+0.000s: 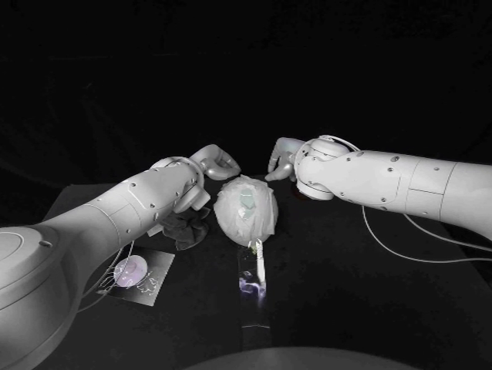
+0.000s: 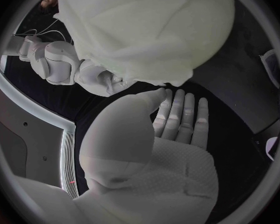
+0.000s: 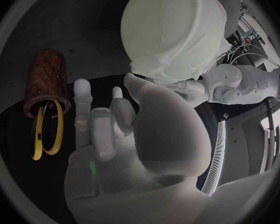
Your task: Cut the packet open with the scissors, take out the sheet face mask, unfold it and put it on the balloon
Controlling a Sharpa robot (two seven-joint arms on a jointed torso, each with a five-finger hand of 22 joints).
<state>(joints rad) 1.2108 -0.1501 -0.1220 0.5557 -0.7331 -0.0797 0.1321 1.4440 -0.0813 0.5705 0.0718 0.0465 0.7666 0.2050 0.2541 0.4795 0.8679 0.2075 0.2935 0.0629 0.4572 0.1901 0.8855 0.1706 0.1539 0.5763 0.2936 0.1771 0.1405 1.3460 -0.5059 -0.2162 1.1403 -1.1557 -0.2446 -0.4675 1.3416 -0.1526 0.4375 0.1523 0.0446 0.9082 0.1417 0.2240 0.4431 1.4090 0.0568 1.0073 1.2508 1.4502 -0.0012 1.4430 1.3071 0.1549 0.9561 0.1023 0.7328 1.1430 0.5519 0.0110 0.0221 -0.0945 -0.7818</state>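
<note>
Sheet face mask, white and limp point(image 1: 257, 220), draped over pale rounded balloon point(image 1: 240, 200) at middle of black worktop point(image 1: 346, 293). Covers almost the whole balloon, with folds bunched on the side nearer the robot. Long axis of the masked balloon runs from far side toward the robot, slightly tilted.

Left silver hand point(image 1: 210, 163) just beside balloon at its far left, right silver hand point(image 1: 281, 156) just beside it at far right. Balloon between them, neither hand clearly nearer.
- Left: fingers straight, laid side by side, palm bare, thumb tip at mask's edge. Contact not certain.
- Right: fingers unevenly bent, some curled well in toward the palm, holding nothing, thumb close to mask.

Judged near the end of the task. Any smoothing would mean pressing inward from both flanks.

Hard to make out:
- Balloon's own surface, seemingly just a greenish patch.
- Glinting clear strip point(image 1: 251, 281) robot-side of balloon, possibly a stand.
- Dark crumpled lump point(image 1: 186, 226) left of balloon, unidentified.

Dark flat packet with pale print point(image 1: 138, 276) lies left of balloon, nearer the robot, well apart. Yellow-handled scissors point(image 3: 45, 132) in brown cylindrical holder point(image 3: 47, 82), apart from balloon, near right hand.
</note>
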